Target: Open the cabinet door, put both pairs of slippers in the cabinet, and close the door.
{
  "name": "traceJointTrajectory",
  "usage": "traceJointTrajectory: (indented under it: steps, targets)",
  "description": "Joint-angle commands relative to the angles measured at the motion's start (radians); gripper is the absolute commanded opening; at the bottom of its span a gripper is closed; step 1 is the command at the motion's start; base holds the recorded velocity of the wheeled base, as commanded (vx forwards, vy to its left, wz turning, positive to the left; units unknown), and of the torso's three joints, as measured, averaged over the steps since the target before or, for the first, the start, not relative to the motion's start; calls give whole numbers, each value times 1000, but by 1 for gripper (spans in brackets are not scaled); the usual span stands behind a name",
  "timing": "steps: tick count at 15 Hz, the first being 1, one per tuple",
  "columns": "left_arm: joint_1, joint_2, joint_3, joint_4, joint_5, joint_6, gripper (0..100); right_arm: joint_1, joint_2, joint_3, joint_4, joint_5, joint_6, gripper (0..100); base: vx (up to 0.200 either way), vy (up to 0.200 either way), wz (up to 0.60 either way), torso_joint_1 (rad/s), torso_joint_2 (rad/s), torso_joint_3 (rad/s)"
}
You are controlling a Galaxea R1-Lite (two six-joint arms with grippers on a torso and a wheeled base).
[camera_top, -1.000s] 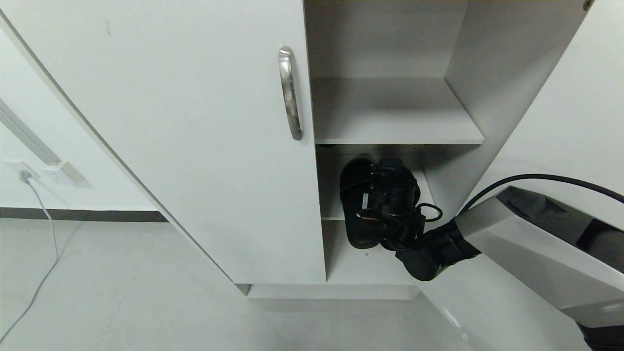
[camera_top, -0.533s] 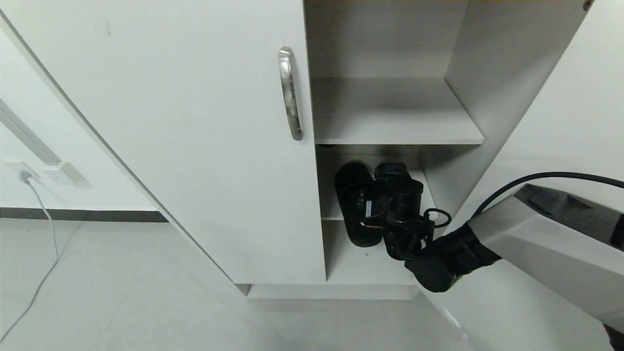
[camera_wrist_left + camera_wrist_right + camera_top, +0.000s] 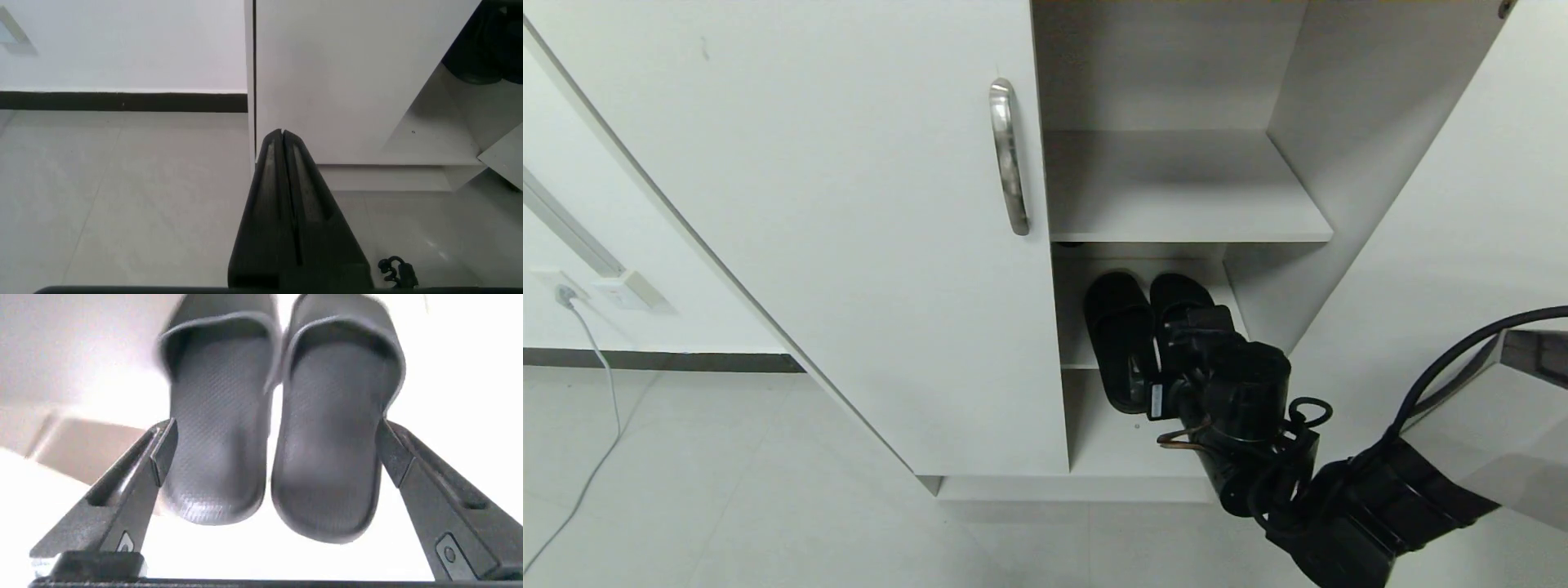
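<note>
Hanging just outside the lower opening of the cabinet (image 3: 1339, 122), my right claw (image 3: 275, 441) is spread wide and holds nothing. Its two fingers stand on either side of the heels in front of it, apart from them. My left claw (image 3: 282, 139) is pressed shut and empty. It sits low over the floor (image 3: 122, 204) in front of the cabinet, well back from the left-hand door (image 3: 809, 204), which is closed.

Past my right claw, one pair of slippers (image 3: 1123, 327) lies flat in the cabinet's lower compartment, side by side and almost touching, toes toward the back and heels toward the opening. Above them the shelf (image 3: 1176, 196) is bare. The right-hand door (image 3: 1462, 204) stands swung out from the cabinet.

So I judge the task to be nearly done: the door is open and both pairs are placed and let go. The task asks for two pairs, and I count only this one inside the cabinet. What is left, as I read it, is to draw my right arm back. After that I swing the right-hand door closed.
</note>
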Motion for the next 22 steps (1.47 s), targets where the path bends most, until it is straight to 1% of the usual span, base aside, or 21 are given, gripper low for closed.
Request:
traceJointTrajectory:
  steps: [1,8,10,14,22]
  targets:
    - [0,1,0,0,1,0,0,12,-35,40,-7,3,-1,100,0,0,0,0,0,0]
    - [0,1,0,0,-1,0,0,21,-17,49,-10,2,2,100,0,0,0,0,0,0]
    - [0,1,0,0,-1,-2,0,21,0,49,-39,2,-1,100,-200,0,0,7,2,5]
    - [0,1,0,0,-1,-2,0,23,2,49,-46,0,-3,100,-200,0,0,-4,1,0]
    - [0,1,0,0,-2,3,0,23,-6,60,-47,-3,-9,100,0,0,0,0,0,0]
